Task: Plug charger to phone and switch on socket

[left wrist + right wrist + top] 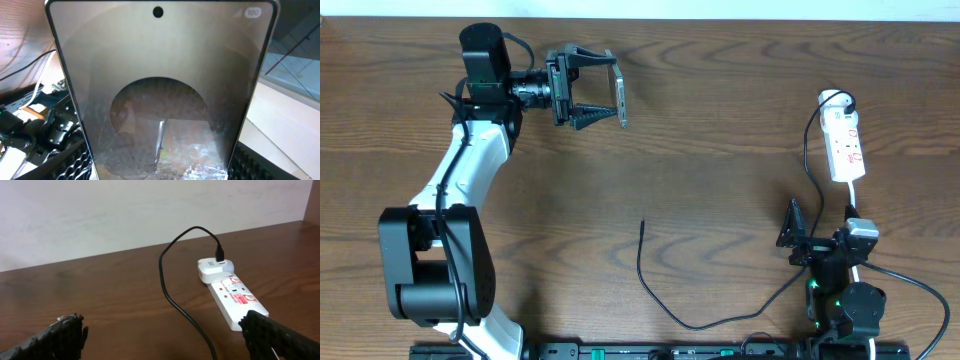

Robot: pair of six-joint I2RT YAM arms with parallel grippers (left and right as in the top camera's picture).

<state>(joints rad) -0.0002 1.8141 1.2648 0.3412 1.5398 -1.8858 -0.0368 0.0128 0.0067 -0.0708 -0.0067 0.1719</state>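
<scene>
My left gripper (605, 90) is shut on the phone (618, 95) and holds it on edge above the table just left of the middle, toward the back. In the left wrist view the phone's glossy screen (160, 90) fills the frame between the jaws. The black charger cable (665, 300) lies loose in the middle front, its small plug tip (642, 223) free on the wood. Its white plug (832, 100) sits in the white power strip (846, 145) at the far right, also seen in the right wrist view (235, 297). My right gripper (798, 238) is open and empty, near the front right.
The charger cable (172, 290) runs across the wood between my right fingers. The power strip's white cord (857, 200) runs down toward the right arm's base. A pale wall stands behind the table's far edge (150, 250).
</scene>
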